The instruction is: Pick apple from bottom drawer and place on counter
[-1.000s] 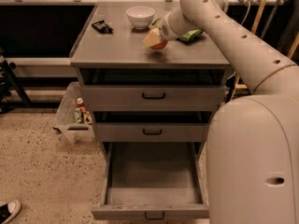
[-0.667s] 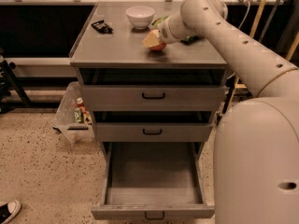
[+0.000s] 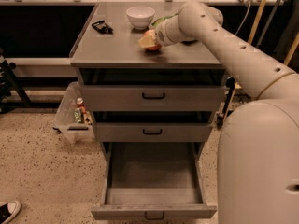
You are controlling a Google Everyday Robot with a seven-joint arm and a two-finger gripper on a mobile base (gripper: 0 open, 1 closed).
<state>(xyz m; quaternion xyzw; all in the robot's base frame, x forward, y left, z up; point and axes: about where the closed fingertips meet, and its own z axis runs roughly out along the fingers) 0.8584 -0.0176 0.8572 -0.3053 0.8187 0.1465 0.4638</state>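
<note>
The apple point(image 3: 149, 40), red-orange with pale patches, is on or just above the counter point(image 3: 117, 50), near its middle. My gripper point(image 3: 153, 38) reaches in from the right at the end of the white arm and is opening at the apple. The bottom drawer point(image 3: 154, 212) is pulled fully open below, and its grey inside is bare. The two shallower drawers above it are closed.
A white bowl point(image 3: 140, 16) stands at the back of the counter, a small black object point(image 3: 102, 26) at the back left, and something green point(image 3: 160, 20) behind my wrist. A clear plastic bin with bottles point(image 3: 74, 116) sits on the floor to the left. My white body point(image 3: 261, 162) fills the right.
My gripper has moved the apple a little to the left over the counter. The drawers have not moved.
</note>
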